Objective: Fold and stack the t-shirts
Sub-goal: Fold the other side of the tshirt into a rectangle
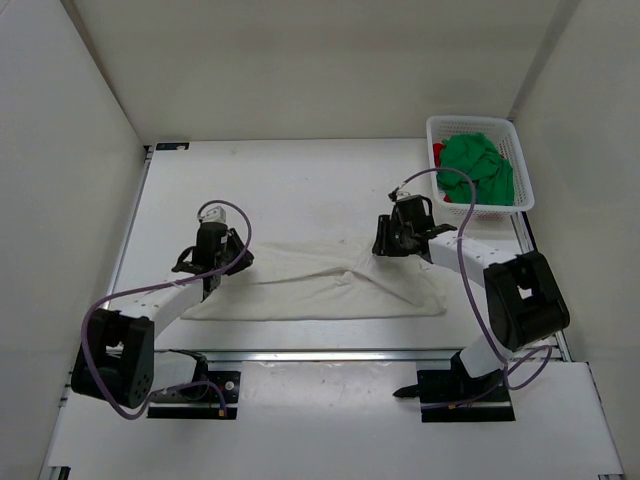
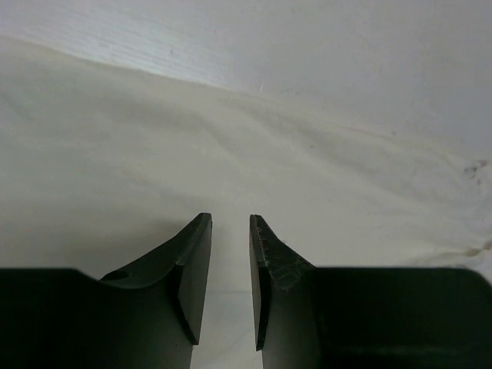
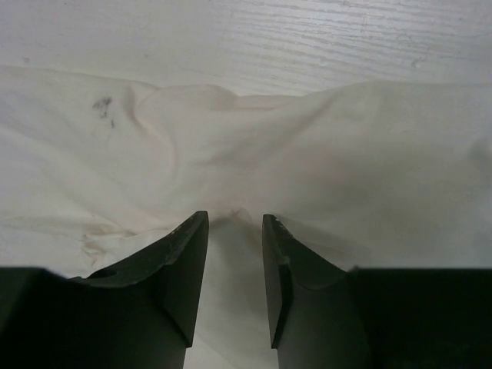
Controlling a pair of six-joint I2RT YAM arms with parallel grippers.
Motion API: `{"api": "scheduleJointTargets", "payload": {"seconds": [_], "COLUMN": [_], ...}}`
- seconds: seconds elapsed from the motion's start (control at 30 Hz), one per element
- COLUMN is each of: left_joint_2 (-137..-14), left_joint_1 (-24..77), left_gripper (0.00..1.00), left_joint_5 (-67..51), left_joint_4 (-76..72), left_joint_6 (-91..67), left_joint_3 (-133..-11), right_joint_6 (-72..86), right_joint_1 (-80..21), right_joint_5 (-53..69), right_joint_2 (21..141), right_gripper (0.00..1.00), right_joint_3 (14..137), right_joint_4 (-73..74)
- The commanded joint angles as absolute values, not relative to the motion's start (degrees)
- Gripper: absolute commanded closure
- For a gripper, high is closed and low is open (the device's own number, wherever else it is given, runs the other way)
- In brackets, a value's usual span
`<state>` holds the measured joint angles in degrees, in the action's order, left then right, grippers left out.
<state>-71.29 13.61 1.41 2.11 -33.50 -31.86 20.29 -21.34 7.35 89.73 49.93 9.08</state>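
Note:
A cream-white t-shirt [image 1: 320,290] lies spread flat across the near middle of the table. My left gripper [image 1: 208,262] hovers over its left end, mostly shut; in the left wrist view [image 2: 231,219] only smooth cloth [image 2: 154,154] shows through the narrow gap. My right gripper [image 1: 397,240] stands over the shirt's far right edge, partly open [image 3: 234,217]. A small raised crease of the cloth [image 3: 346,169] sits just beyond its fingertips, not gripped. The green t-shirt [image 1: 478,165] and the red t-shirt [image 1: 438,155] are bundled in the basket, the red mostly hidden under the green.
A white mesh basket [image 1: 470,121] stands at the table's far right corner. White walls close in the left, back and right sides. Bare tabletop [image 1: 300,190] lies beyond the shirt. Purple cables loop off both arms.

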Motion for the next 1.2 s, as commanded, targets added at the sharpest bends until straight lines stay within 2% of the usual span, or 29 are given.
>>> {"api": "scheduleJointTargets", "payload": {"seconds": [0.0, 0.13, 0.23, 0.33, 0.43, 0.57, 0.87, 1.1, 1.17], "left_joint_2": [-71.5, -72.6, -72.6, -71.9, -71.4, -71.2, -71.3, -71.5, -71.0], "left_joint_1": [16.0, 17.3, 17.0, 16.8, 17.2, 17.1, 18.2, 19.1, 18.6], "left_gripper": [0.63, 0.63, 0.63, 0.63, 0.63, 0.62, 0.63, 0.63, 0.63], "left_joint_5": [0.4, 0.3, -0.7, -0.9, -0.4, -0.4, -0.9, -1.7, -1.7], "left_joint_4": [-2.3, -3.3, -3.4, -3.8, -3.1, -2.6, -3.0, -3.0, -2.7], "left_joint_6": [-34.5, -35.2, -35.3, -35.5, -35.3, -34.9, -36.1, -36.8, -36.7], "left_joint_3": [-30.6, -30.4, -30.5, -30.5, -31.0, -31.4, -32.8, -33.6, -33.7], "right_joint_6": [18.5, 18.2, 19.5, 19.3, 20.2, 21.4, 27.5, 33.0, 34.1], "right_joint_1": [-21.7, -20.9, -21.4, -22.1, -21.7, -23.3, -31.9, -39.8, -41.4], "right_joint_5": [8.1, 10.3, 11.9, 11.7, 10.9, 7.2, 3.2, 0.4, 0.7], "right_joint_2": [90.5, 93.6, 92.0, 90.4, 88.6, 84.7, 75.4, 73.9, 73.5], "right_gripper": [0.67, 0.65, 0.67, 0.78, 0.94, 1.00, 1.00, 1.00, 0.97], "right_joint_3": [51.4, 52.4, 50.4, 49.2, 49.6, 48.5, 43.3, 41.8, 41.3], "right_joint_4": [4.6, 5.2, 4.6, 4.6, 6.8, 10.5, 17.5, 19.2, 18.3]}}
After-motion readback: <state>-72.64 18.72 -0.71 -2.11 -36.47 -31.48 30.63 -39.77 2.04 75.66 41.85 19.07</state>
